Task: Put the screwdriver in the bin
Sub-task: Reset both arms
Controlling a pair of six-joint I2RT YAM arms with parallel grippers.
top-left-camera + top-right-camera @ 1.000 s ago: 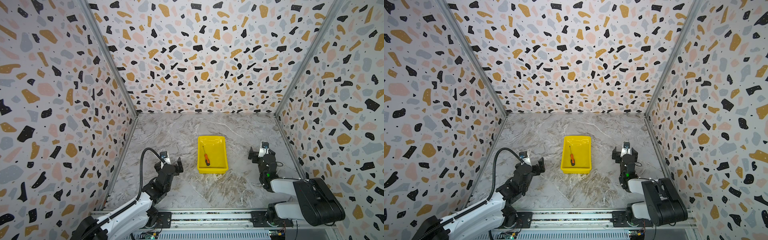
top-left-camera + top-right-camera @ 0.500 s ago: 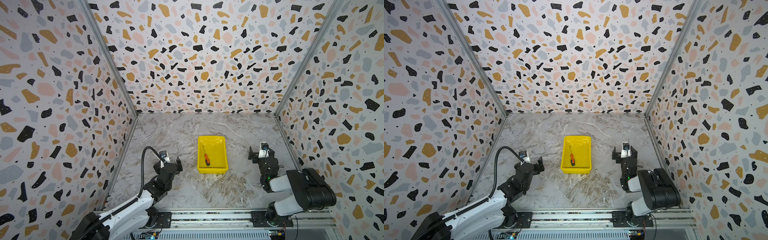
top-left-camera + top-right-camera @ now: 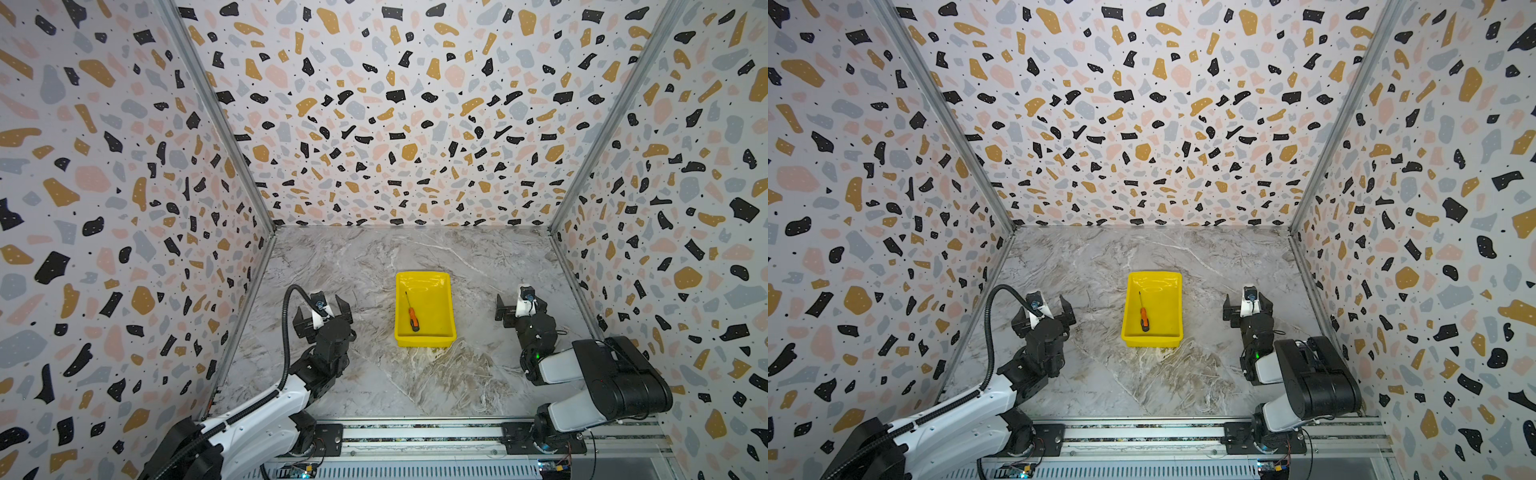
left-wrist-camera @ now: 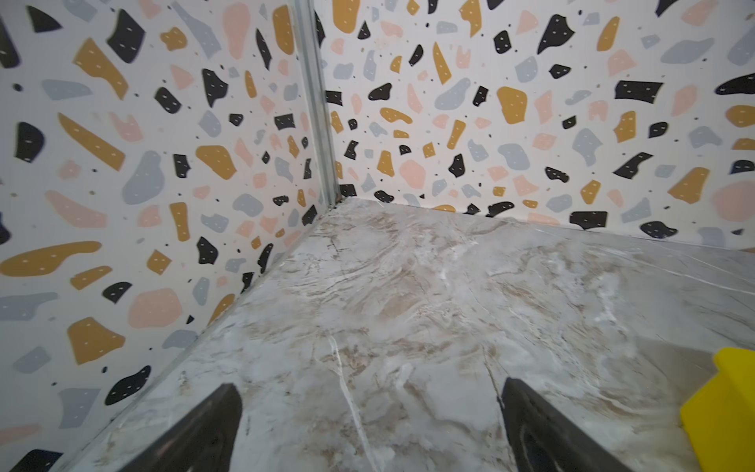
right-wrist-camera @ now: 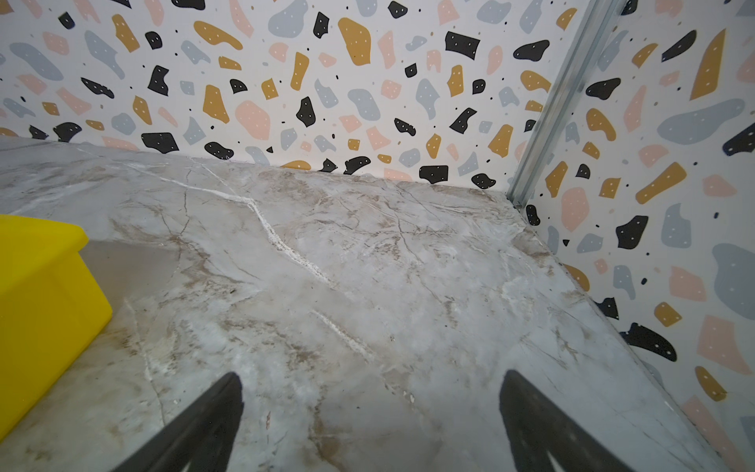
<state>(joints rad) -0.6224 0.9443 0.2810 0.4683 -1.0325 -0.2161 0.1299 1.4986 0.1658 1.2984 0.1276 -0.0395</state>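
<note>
**A:** Where's your screwdriver (image 3: 412, 316)?

**B:** Lying flat inside the bin (image 3: 444, 276), along the side nearer your left arm. In both top views the orange handle sits toward the near wall, black end almost at it, and the thin shaft points toward the far end (image 3: 1143, 316).

**A:** And the bin (image 3: 1177, 276)?

**B:** It rests on the marble table (image 3: 374, 374), about midway between your two arms, long side running away from the rail.

**A:** How do you have the left arm?

**B:** It's stretched low over the table from the rail, wrist bent so the left gripper (image 3: 323, 316) points toward the far wall. Its jaws stand spread with nothing between them. The left wrist view shows both fingers (image 4: 196, 433) apart over bare marble, with a corner of the bin (image 4: 727, 408) at the edge, well clear of them.

**A:** The right arm?

**B:** Folded tightly back on itself near the side wall, forearm low. Your right gripper (image 3: 520, 309) points to the far wall too, jaws wide apart and empty. In the right wrist view the fingers (image 5: 196, 429) frame bare marble, and the bin (image 5: 41, 286) sits off to one side, not touching.
</note>
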